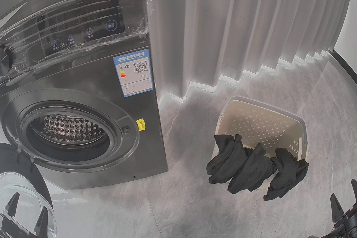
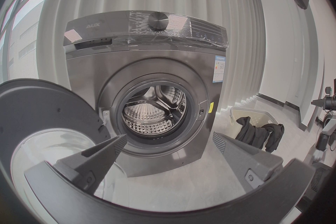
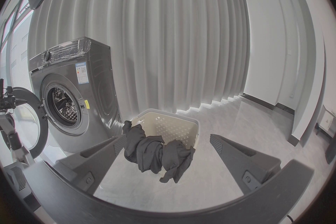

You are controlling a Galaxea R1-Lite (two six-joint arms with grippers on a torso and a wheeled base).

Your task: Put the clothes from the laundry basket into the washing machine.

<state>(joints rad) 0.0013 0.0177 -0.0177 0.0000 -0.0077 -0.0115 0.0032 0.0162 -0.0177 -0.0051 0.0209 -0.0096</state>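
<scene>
My left gripper (image 2: pixel 168 137) hangs low in front of the washing machine (image 1: pixel 85 75), on its left side, right beside the open round door (image 1: pixel 22 183). Its fingers (image 2: pixel 101 154) are spread wide apart and hold nothing. The door is swung fully open toward my left, and through the round opening I see the shiny metal drum (image 1: pixel 68 129) with its many small holes. The top panel of the machine is covered with clear plastic wrap (image 1: pixel 74 26), and a blue label (image 1: pixel 133 72) and a small yellow sticker (image 1: pixel 140 124) are on the front, to the right of the opening.

My right gripper (image 3: pixel 166 139) is low at my right side, well apart from the machine, and it faces the laundry basket (image 1: pixel 260 119). Its fingers (image 3: pixel 241 161) are also spread open, with nothing between them, and they do not touch the basket.

The basket is cream coloured with small cross-shaped holes. It stands on the grey floor (image 1: pixel 186 205) to the right of the machine, near the white curtain (image 1: pixel 241 8). The clothes (image 1: pixel 253 168) are black and lie in a bunch over the near rim of the basket, partly inside and partly hanging outside toward the floor
</scene>
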